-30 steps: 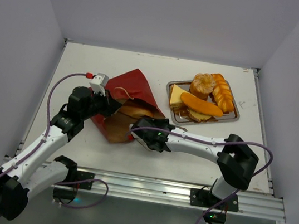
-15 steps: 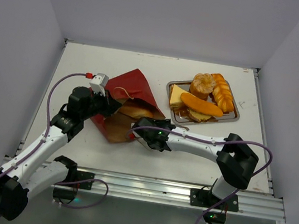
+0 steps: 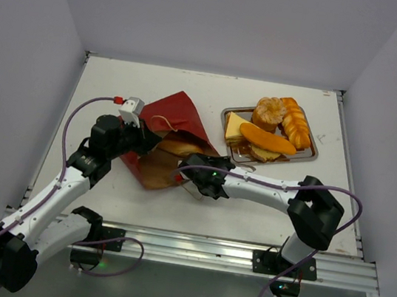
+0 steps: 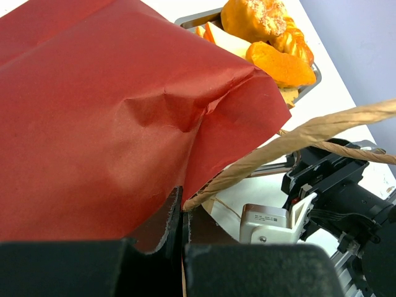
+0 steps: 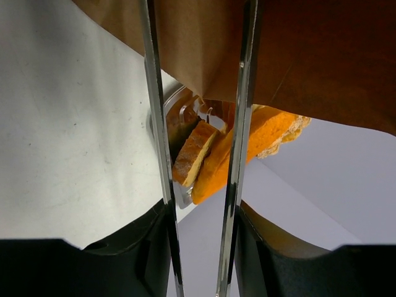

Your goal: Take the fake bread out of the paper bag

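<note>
A: Top external, left of centre: pinching the paper bag (image 3: 177,114) rim tight with the left gripper (image 3: 143,140).
B: At its mouth, right gripper (image 3: 192,180) parted, grasping nothing.
A: And the fake bread (image 3: 267,138)?
B: Heaped on the tray (image 3: 310,155), upper right; one loaf (image 3: 178,148) peeking from the mouth.

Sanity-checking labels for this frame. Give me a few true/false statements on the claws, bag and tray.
1. The left claw is shut on the paper bag's edge. True.
2. The tray is bare. False: several breads lie on it.
3. A loaf shows in the bag's mouth. True.
4. The right claw grips a loaf. False: its jaws stand apart at the bag's mouth, nothing between them.
5. The bag stands upright. False: it lies on its side on the table.
</note>
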`<state>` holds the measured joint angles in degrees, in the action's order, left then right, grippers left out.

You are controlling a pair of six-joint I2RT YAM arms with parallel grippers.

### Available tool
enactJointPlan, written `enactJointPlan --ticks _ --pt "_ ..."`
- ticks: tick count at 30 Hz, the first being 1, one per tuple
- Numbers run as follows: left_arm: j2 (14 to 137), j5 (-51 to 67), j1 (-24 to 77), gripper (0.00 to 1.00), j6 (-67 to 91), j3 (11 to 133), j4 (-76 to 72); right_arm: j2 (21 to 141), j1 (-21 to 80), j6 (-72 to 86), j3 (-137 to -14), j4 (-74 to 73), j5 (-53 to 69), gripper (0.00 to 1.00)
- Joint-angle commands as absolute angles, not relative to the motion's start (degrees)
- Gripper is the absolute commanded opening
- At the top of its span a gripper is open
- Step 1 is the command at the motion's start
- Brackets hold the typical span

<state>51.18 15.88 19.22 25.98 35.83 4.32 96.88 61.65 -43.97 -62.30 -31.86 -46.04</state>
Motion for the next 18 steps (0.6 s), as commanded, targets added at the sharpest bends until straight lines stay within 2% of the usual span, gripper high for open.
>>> enactJointPlan --ticks 1,6,12,18 --pt "50.7 16.7 19.3 0.0 26.1 36.6 2.5 94.4 60.9 -44.7 -62.5 -31.3 -49.7 0.43" --pt "51.0 16.8 19.3 0.0 26.1 36.7 2.3 95.1 60.6 -44.7 -62.1 -31.3 -50.0 0.41" --pt "51.1 16.8 19.3 0.0 26.1 36.9 2.3 96.7 60.0 -44.6 -62.6 -31.3 -50.3 0.23" --pt "50.9 16.8 19.4 0.0 26.0 37.1 2.5 96.7 59.6 -44.3 -62.8 -31.3 -49.9 0.13"
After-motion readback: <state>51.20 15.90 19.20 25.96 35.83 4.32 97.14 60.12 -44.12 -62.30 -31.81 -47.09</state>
